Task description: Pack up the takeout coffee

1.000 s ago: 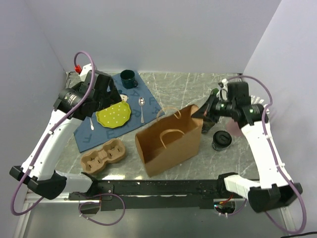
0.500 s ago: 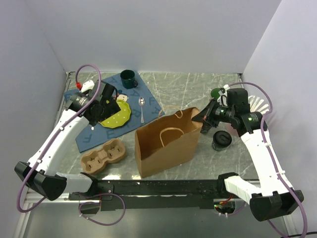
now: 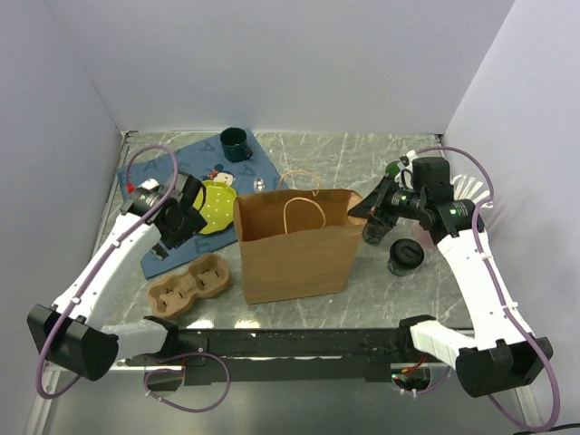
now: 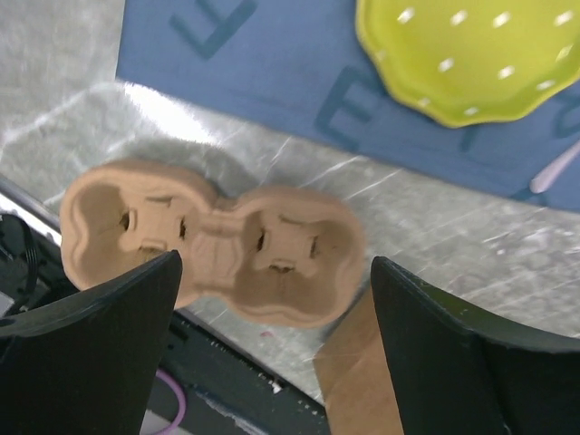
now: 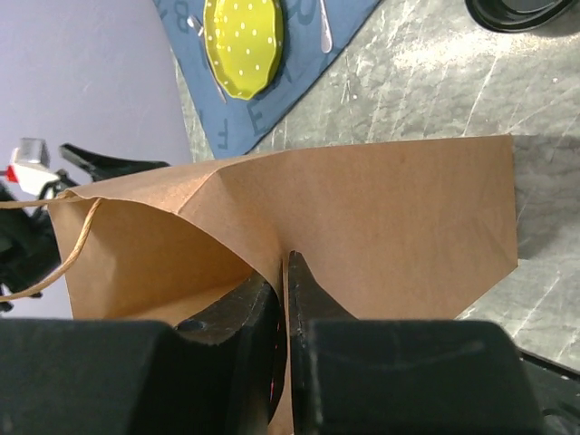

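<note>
We saw the bag (image 3: 294,249) swing upright, our right gripper (image 5: 285,267) pinching its rim, while the left gripper (image 4: 274,265), spread wide, pulled back over the carrier (image 3: 188,285). The coffee (image 3: 405,256) sat just beside the right gripper, outside the bag, ready for packing.

A robotics lab cell, not a real kitchen: plain pale walls (image 3: 299,63) box in a marble-patterned tabletop (image 3: 344,154), with the left arm (image 3: 100,267) and right arm (image 3: 480,276) bolted to a black rail (image 3: 299,343) (purple cables (image 3: 41,362) trailing loose)
</note>
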Robot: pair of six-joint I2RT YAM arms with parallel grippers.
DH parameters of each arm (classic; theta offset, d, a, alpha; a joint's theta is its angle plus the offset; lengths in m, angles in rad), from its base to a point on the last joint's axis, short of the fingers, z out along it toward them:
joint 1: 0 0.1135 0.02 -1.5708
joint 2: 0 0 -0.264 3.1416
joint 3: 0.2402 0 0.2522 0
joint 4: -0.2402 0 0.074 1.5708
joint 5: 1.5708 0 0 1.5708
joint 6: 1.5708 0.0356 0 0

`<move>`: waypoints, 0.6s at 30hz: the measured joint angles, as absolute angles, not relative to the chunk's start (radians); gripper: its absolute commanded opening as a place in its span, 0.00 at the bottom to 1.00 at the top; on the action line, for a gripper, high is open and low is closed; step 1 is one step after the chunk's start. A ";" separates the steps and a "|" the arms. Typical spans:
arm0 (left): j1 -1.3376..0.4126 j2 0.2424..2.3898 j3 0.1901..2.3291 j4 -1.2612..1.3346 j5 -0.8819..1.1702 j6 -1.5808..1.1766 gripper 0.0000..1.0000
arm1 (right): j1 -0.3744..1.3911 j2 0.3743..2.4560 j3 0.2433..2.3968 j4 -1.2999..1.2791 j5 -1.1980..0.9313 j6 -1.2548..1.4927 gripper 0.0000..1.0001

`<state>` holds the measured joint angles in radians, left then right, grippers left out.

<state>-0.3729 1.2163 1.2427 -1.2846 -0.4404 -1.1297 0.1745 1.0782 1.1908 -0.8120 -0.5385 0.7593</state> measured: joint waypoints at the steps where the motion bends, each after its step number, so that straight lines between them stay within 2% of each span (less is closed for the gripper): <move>1: -0.371 1.206 1.220 -1.284 -0.432 -1.135 0.90 | 0.175 1.081 1.191 -0.811 -0.543 0.746 0.14; 6: -0.363 1.167 1.142 -1.277 -0.393 -1.151 0.88 | 0.175 1.097 1.221 -0.812 -0.552 0.681 0.16; 18: -0.361 1.133 1.053 -1.230 -0.353 -1.190 0.82 | 0.175 1.089 1.224 -0.815 -0.551 0.656 0.50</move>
